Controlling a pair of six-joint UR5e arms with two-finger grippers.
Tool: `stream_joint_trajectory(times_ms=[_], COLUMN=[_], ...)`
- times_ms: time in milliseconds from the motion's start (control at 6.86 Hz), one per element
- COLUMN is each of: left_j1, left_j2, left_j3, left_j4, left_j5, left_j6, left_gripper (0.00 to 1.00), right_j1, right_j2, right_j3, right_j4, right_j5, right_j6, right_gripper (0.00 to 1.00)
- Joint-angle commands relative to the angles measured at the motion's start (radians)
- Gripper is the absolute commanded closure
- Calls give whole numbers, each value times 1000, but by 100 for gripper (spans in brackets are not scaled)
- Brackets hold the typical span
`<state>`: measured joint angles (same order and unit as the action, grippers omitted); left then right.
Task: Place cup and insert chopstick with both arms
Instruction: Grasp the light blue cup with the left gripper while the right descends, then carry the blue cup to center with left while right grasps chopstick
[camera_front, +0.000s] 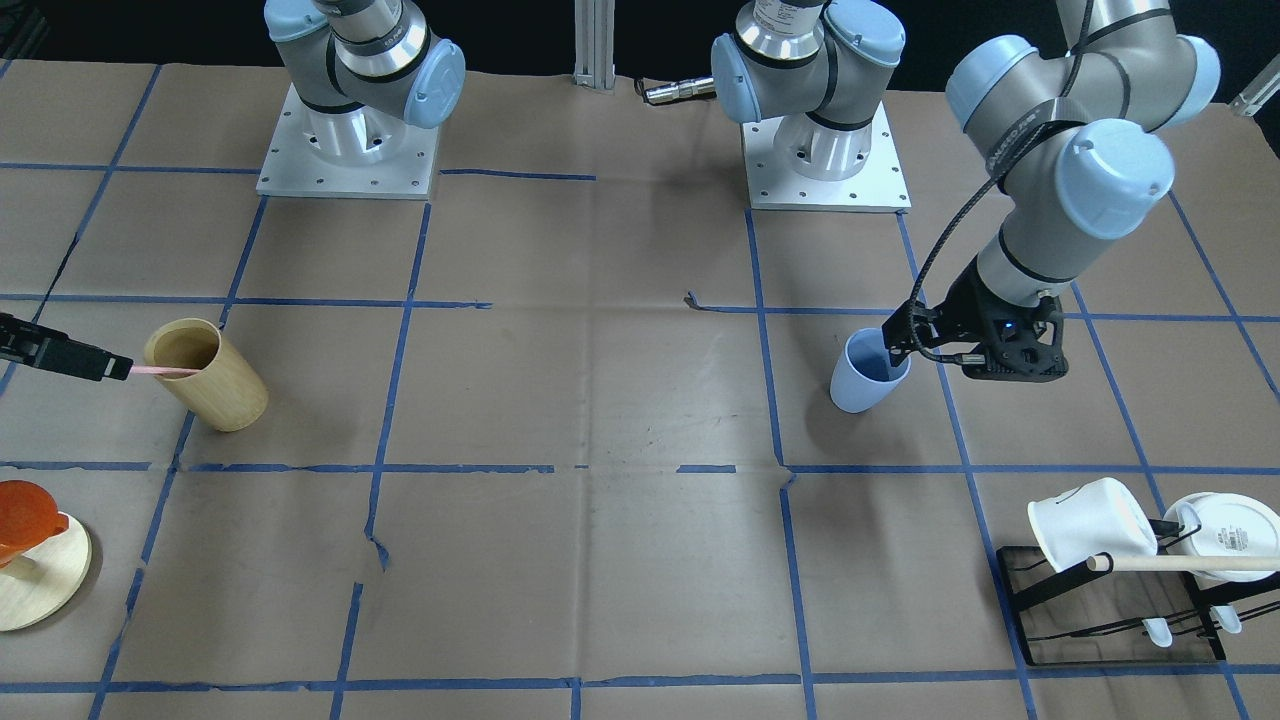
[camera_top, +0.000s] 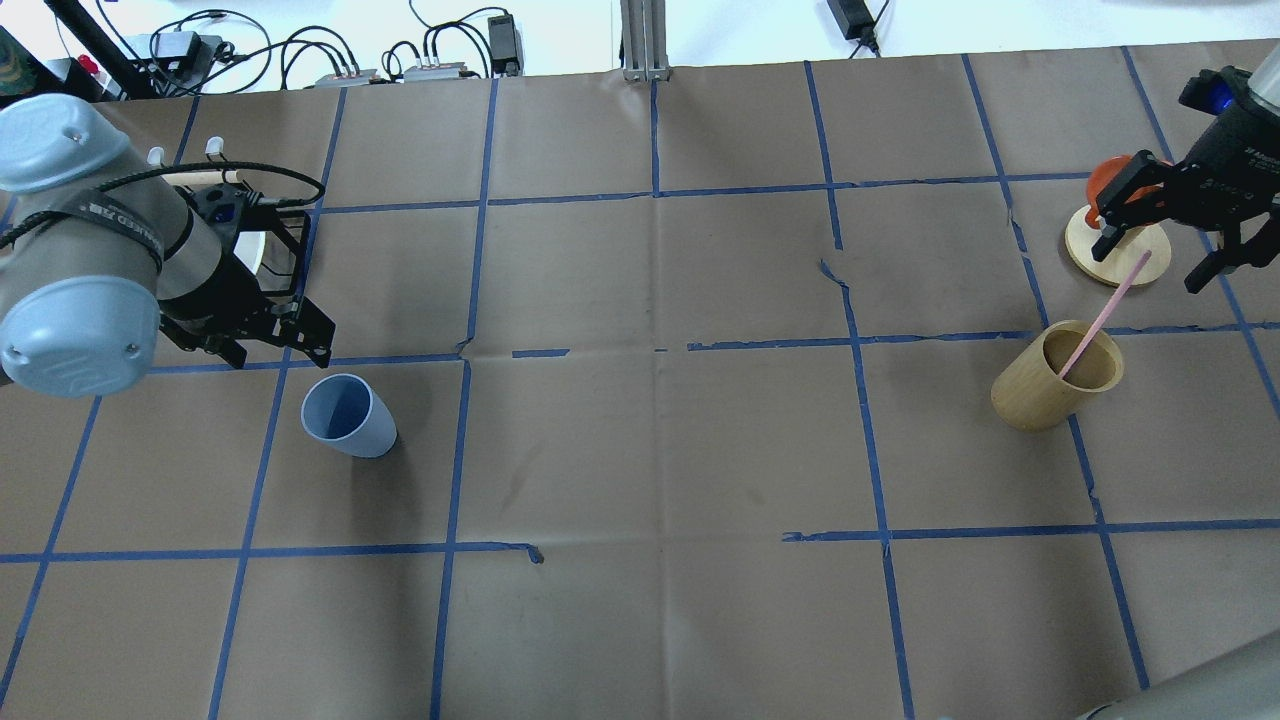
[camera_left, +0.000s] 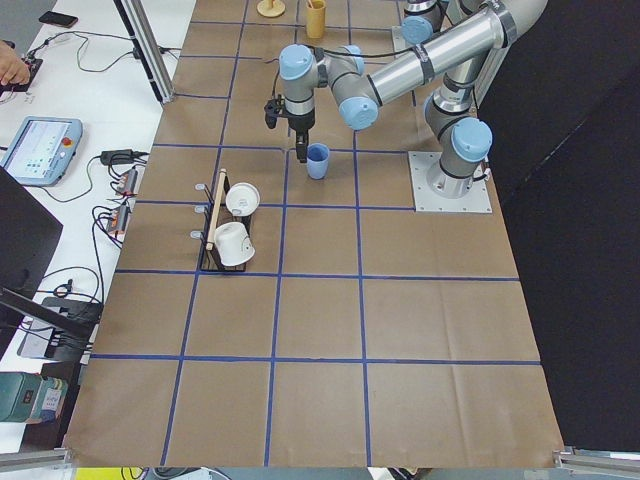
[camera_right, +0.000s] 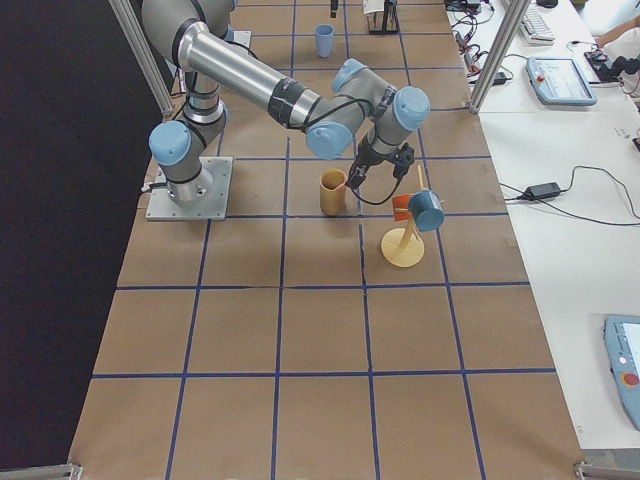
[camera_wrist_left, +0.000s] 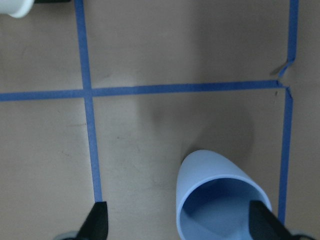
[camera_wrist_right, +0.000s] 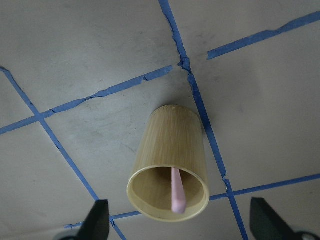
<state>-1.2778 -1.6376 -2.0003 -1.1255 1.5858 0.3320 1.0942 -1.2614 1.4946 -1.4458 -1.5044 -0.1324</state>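
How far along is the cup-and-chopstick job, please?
Not done yet, though the cup stands upright. In hand: nothing; the left hand is open above its rim, the right hand open by the top of the chopstick. Left: the chopstick leans in the wooden cup, not yet in the blue one.

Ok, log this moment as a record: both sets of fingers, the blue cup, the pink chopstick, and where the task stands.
left gripper: fingers open, above the blue cup's rim, not closed on it
right gripper: fingers open, by the chopstick's upper end
blue cup: upright on the table, empty
chopstick: leaning in the tan wooden cup, upper end sticking out
task state: chopstick not yet in the blue cup
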Motion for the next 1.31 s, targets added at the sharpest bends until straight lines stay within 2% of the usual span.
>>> stream_joint_trajectory(times_ms=[0,146,292,438,583,729,875,1021,1167], left_j1=[2,0,-2,-2,-2,-2,-2,-3,-3], left_j2=[-8,-25,-36,-41,-42,-44,-41,-41,-39], left_j3=[-92,-97,-95,-95,-95,-95,-94,-94,-92], left_j4=[108,108,110,110,112,115,116,116,116], left_j5=[0,2,2,3,2,-3,-7,-7,-9], left_j6=[4,5,7,1,-2,-7,-10,-11,-11], left_gripper=[0,0,0,0,27,64,77,83,90], right_j1=[1,1,1,1,0,1,1,1,1], right_j2=[20,34,34,34,34,33,33,31,30], right_j3=[1,0,1,1,0,1,1,1,1], right_j4=[-22,-28,-28,-22,-16,-12,-8,-7,-2], right_j5=[7,9,6,-5,-7,-7,-7,-7,-7], right_j6=[-3,-3,-4,-4,-6,-6,-6,-7,-7], right_gripper=[3,5,16,35,46,49,52,57,68])
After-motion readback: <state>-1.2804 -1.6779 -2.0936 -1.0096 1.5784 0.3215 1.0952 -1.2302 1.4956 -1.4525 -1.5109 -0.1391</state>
